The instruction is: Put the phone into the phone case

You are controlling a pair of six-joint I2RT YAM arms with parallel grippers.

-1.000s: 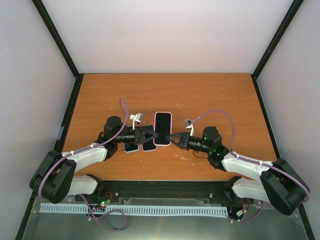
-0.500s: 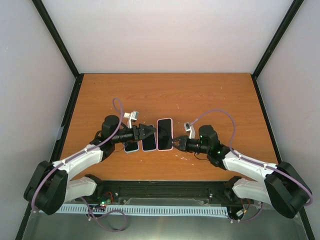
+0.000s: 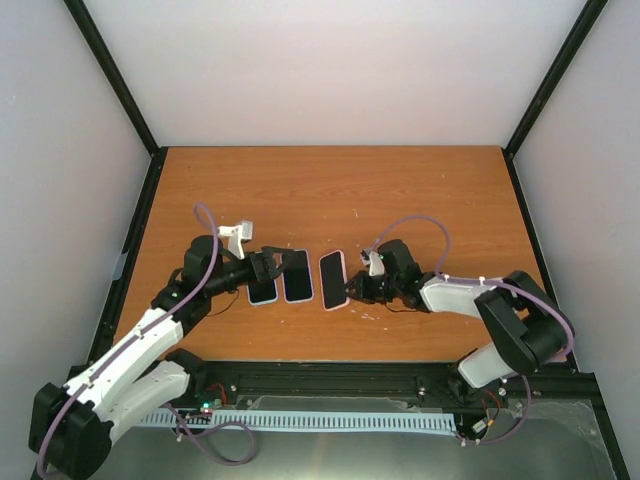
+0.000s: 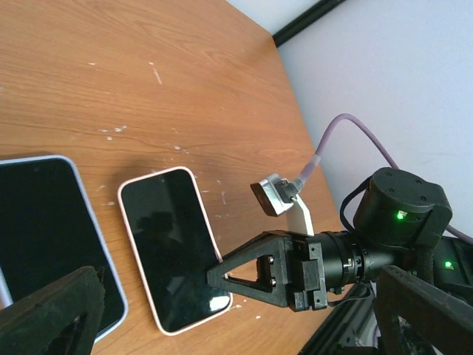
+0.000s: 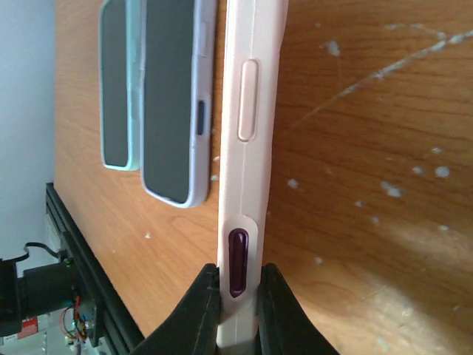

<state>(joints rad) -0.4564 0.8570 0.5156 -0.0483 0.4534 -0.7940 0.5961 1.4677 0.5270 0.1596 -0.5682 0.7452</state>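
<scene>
Slid nearer its arm, the pink-cased phone (image 3: 332, 280) sits pinched in the right gripper (image 3: 349, 291); left of it, the left gripper (image 3: 274, 262) has withdrawn, wide open. Casing looks done.

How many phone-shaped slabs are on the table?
3, side by side: pink-edged black slab, pinched by the right hand; lavender-edged black slab, middle; teal-edged black slab, leftmost. None seem hidden.

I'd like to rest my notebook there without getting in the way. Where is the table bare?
Bare: the far half of the table, up to the back wall, and the far right corner. Crowded: the near middle, where the right gripper clamps the pink-cased phone beside a lilac-cased phone and a teal-cased phone, the open left gripper right by them.
</scene>
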